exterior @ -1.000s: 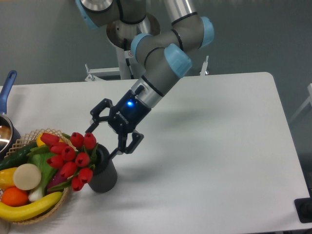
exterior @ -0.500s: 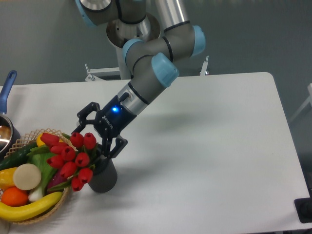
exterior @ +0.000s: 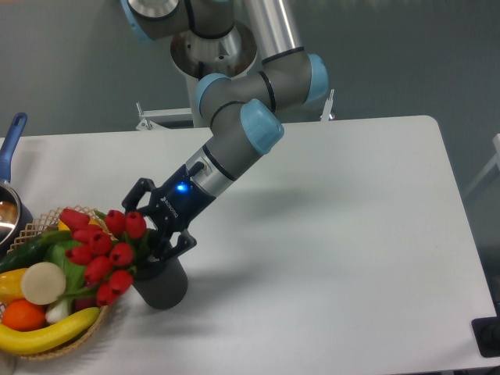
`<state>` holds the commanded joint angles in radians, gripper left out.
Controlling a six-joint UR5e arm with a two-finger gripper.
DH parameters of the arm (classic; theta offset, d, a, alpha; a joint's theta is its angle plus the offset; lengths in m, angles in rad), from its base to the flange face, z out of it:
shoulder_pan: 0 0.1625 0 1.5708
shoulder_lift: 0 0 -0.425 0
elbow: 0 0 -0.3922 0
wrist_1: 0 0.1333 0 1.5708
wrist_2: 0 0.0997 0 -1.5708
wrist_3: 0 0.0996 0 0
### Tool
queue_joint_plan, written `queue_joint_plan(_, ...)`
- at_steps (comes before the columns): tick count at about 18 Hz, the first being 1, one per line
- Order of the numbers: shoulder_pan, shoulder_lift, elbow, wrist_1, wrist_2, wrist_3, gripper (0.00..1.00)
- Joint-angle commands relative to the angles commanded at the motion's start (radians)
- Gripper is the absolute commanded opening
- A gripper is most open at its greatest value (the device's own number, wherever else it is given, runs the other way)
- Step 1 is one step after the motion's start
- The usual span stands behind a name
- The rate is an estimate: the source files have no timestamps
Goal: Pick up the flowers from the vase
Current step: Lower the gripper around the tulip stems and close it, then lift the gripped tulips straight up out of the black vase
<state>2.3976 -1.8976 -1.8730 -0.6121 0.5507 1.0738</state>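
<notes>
my claw (exterior: pixel 150 234): dropped in closer since a sec ago, fingers spread around the stems, not clamped | flowers (exterior: pixel 100 251): nudged left, in the vase (exterior: pixel 162 283) | squeeze next, I reckon

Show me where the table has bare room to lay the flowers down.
The widest bare stretch of the table runs from the vase right to the far edge. The strip behind the gripper, toward the rear edge, is also bare. The left is crowded: flowers, wicker basket of toy produce, and a pot.
</notes>
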Motion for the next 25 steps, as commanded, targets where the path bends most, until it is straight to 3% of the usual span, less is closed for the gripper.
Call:
queue_joint_plan(2,0.009,0.006,0.000,0.000,0.002,0.000,0.00)
queue_joint_plan(12,0.044,0.034,0.029,0.000,-0.001,-0.020,0.02)
queue_joint_plan(20,0.055,0.098,0.038,0.000,-0.017,-0.115,0.02)
queue_joint_plan(25,0.063,0.117,0.061,0.000,-0.095,-0.135,0.02)
